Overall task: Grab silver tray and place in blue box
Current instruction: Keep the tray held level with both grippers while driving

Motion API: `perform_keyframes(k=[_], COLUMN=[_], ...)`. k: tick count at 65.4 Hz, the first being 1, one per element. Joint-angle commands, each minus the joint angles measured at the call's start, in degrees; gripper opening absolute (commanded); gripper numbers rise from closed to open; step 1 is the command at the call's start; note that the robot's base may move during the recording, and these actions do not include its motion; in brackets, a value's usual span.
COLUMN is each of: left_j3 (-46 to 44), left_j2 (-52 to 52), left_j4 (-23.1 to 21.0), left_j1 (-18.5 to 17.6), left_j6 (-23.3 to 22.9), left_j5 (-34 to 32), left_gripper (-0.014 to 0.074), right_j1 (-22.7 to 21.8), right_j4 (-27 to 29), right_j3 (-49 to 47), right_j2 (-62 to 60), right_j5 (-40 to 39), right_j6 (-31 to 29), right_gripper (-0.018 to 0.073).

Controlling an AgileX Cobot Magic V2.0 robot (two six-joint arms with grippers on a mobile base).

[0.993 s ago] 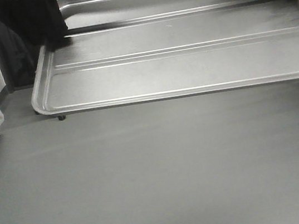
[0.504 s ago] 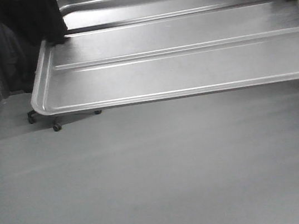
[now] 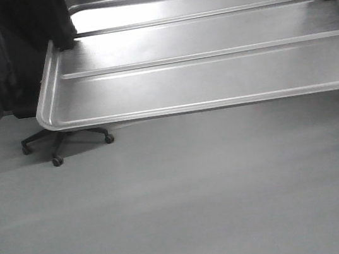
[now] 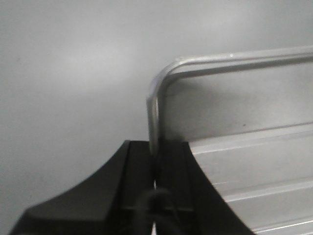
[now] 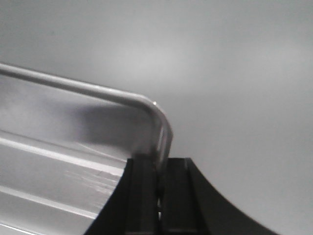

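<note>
- The left gripper [image 4: 156,161], at 6 o'clock in its wrist view, has its jaws clamped on the silver tray [image 4: 244,166] rim.
- The right gripper [image 5: 157,171], also at 6 o'clock, pinches the opposite end's rim.

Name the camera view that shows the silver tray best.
The front-facing view: it shows most of the silver tray, with its floor, long rim and left corner. Each wrist view shows only one rounded corner, with the rim pinched in the left hand or right hand.
</note>
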Motion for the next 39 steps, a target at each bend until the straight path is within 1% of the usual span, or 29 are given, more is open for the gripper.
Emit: perform_keyframes(k=[1, 39], left_j3=[-1.2, -1.2], left_j2=[-2.1, -2.1], left_j4=[3.0, 2.9], left_j1=[-0.3, -0.3], left_j6=[1.4, 1.4], left_j5=[0.9, 0.9], left_gripper=[-0.0105, -0.0105], right_j1=[-0.2, -0.2], right_j4=[-3.6, -3.6], right_j3=[-2.3, -2.3], right_j2=[-1.8, -1.8], right_j5=[-1.7, -1.6], right_j6=[-1.2, -1.2], right_gripper=[0.006, 0.006])
